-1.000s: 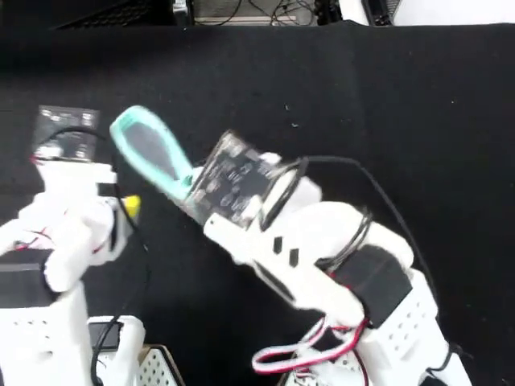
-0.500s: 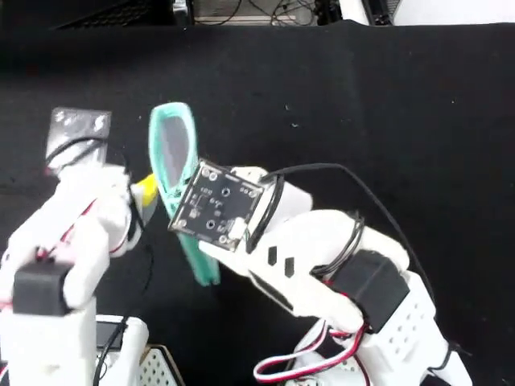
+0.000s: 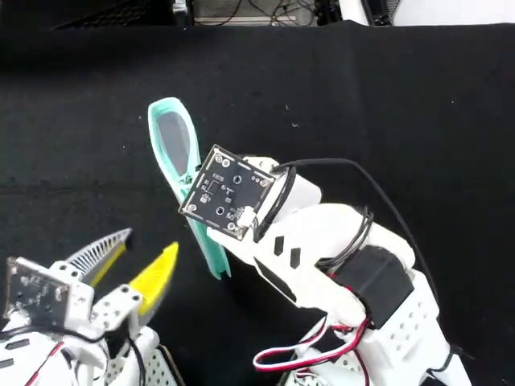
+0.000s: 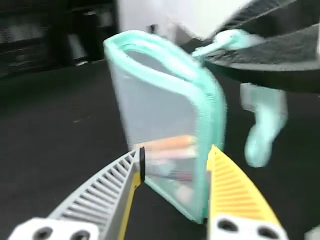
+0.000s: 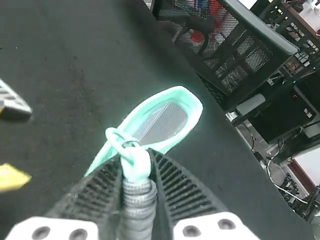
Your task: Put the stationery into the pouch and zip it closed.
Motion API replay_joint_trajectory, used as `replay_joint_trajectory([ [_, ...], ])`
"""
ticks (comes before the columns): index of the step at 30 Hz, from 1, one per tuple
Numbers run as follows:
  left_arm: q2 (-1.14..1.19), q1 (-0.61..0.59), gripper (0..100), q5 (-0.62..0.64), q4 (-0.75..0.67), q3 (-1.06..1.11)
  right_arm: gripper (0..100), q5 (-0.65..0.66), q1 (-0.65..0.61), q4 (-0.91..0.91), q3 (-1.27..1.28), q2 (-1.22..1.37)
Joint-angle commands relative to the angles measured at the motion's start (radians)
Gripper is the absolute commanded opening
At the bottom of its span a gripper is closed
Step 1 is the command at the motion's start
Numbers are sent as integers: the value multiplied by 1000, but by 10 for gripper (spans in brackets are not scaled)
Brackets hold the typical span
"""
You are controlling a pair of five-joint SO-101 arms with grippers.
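The right gripper (image 5: 135,155) pinches the zip pull (image 5: 134,166) of the teal pouch (image 3: 172,145), which hangs in the air left of centre above the table (image 3: 386,104). The left gripper (image 3: 148,244) sits near left with its fingers spread. It should clamp the pouch's near end so the pull slides without dragging the pouch.

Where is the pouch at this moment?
In the high view the mint pouch hangs in the air, left of centre above the black table, held at its zipper end by the right gripper, the open left gripper close by.
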Motion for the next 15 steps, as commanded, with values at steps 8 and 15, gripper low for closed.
replay_joint_trajectory([
  [8, 0, 61, 296, 58, -144, 45, 12, 2, 14, -26, -15, 1],
  [15, 0, 58, 295, 60, -364, 275, 12, 0, 14, 11, -19, -2],
])
